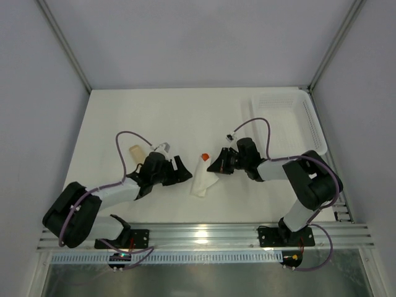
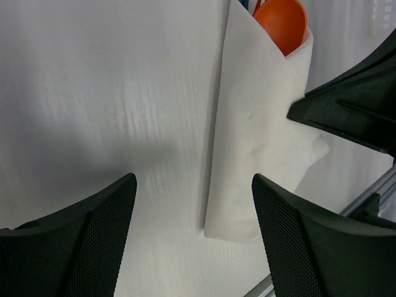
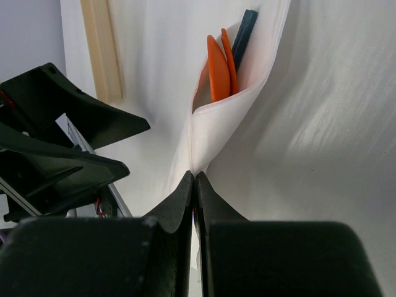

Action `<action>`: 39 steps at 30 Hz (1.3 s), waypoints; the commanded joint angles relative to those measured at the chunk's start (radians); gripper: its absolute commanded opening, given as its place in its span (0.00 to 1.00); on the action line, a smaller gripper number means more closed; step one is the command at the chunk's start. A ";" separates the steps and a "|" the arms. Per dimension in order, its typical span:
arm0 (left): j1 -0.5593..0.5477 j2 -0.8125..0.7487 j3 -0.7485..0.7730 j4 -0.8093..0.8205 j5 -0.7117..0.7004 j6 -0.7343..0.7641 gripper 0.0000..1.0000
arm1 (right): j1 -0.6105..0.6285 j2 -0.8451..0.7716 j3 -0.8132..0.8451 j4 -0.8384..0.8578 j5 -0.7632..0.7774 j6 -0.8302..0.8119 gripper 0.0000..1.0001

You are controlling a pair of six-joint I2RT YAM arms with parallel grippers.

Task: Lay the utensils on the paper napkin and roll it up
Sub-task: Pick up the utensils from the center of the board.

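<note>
The paper napkin (image 1: 202,178) lies rolled into a narrow white bundle between my two grippers. Orange utensils (image 3: 219,68) and a dark blue one (image 3: 245,32) stick out of its open far end; the left wrist view shows an orange spoon bowl (image 2: 282,21) there. A pale tan stick (image 1: 136,150) lies bare on the table behind my left arm and also shows as the tan stick (image 3: 102,49) in the right wrist view. My left gripper (image 2: 193,182) is open, the napkin's near end (image 2: 247,185) just ahead between its fingers, untouched. My right gripper (image 3: 195,176) is shut on the napkin's folded edge.
A white plastic mesh basket (image 1: 312,124) stands at the back right. Purple cables loop over both arms. The metal rail (image 1: 204,235) runs along the table's near edge, close to the napkin's near end.
</note>
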 commanded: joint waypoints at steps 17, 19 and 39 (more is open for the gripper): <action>0.007 0.121 -0.037 0.303 0.192 -0.013 0.84 | 0.003 -0.098 -0.030 0.031 -0.066 0.012 0.04; 0.012 0.137 -0.042 0.324 0.217 -0.014 0.87 | 0.001 -0.104 -0.032 0.031 -0.069 0.018 0.04; 0.075 0.519 -0.164 1.119 0.472 -0.247 0.87 | 0.003 -0.159 -0.047 0.015 -0.126 0.036 0.04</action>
